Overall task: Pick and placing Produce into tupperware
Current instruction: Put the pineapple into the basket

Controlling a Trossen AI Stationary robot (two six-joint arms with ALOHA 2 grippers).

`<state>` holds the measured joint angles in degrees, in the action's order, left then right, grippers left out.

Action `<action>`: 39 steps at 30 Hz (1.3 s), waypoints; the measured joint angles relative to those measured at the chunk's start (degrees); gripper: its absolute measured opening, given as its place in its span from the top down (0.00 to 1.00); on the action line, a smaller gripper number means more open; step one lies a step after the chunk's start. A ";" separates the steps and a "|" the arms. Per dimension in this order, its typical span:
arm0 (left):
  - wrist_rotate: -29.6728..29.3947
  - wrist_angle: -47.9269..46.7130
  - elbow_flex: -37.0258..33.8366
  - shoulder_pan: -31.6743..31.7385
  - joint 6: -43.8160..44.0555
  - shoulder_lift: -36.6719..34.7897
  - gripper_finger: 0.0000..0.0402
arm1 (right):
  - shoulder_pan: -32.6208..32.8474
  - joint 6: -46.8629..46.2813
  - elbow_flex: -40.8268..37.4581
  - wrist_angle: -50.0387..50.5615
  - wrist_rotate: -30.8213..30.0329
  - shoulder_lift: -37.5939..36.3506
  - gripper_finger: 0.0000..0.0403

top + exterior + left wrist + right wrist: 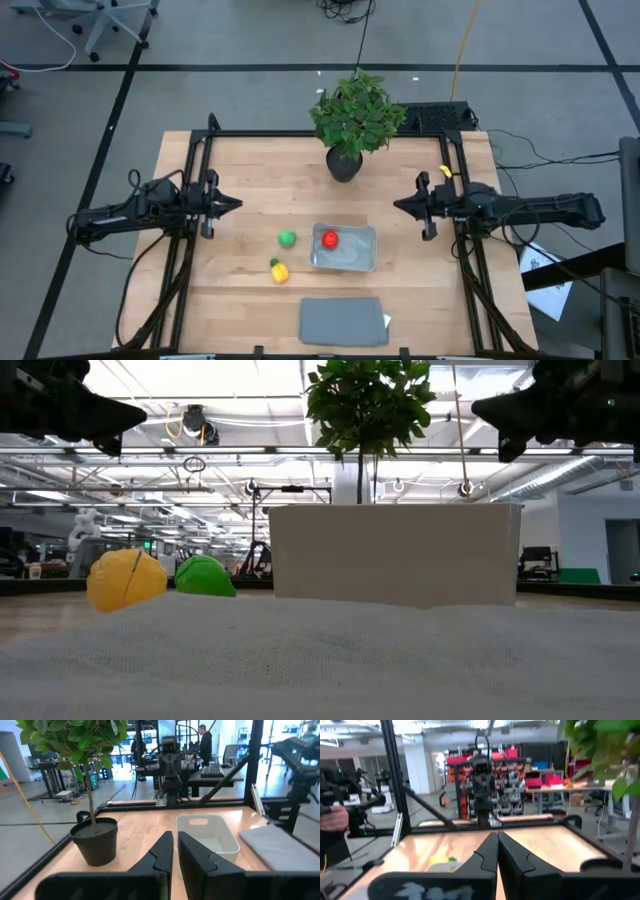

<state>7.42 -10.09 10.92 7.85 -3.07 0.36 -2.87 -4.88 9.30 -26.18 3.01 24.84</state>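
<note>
Low view hides the red piece (330, 239) behind the tupperware (344, 248) wall; only the high view shows it inside, well right of the left gripper (233, 204). Green piece (287, 238) and yellow piece (279, 271) lie on the table (250, 170) beside the container, between both grippers. Both arms level, raised at the sides. Left and right gripper (400, 205) fingers pressed together, holding nothing.

One produce piece (330, 239) in tupperware (345, 262)
</note>
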 joint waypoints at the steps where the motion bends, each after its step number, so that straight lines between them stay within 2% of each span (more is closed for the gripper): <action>1: 0.00 0.37 -0.02 0.01 0.73 0.00 0.92 | 0.00 0.18 0.00 1.10 0.00 0.00 1.00; 7: 0.11 5.04 -0.02 -0.01 2.58 0.02 0.92 | -0.02 2.77 -0.02 4.67 0.00 0.04 1.00; 12: 0.07 7.20 -0.02 0.00 8.01 0.02 0.92 | -0.02 2.87 -0.02 4.54 0.00 0.02 1.00; 20: -2.03 13.40 -0.02 0.01 8.20 1.68 0.92 | -0.02 4.08 -0.02 5.49 0.00 0.17 1.00; 28: -2.43 19.40 1.28 0.00 8.14 11.49 0.92 | -0.02 4.08 -0.02 5.49 0.00 0.17 1.00; 39: -2.34 19.30 16.29 0.00 7.78 27.76 0.92 | -0.02 4.08 -0.02 5.49 0.00 0.17 1.00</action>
<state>5.08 9.21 27.21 7.85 4.71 28.13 -2.90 -0.80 9.28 -20.69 3.01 25.02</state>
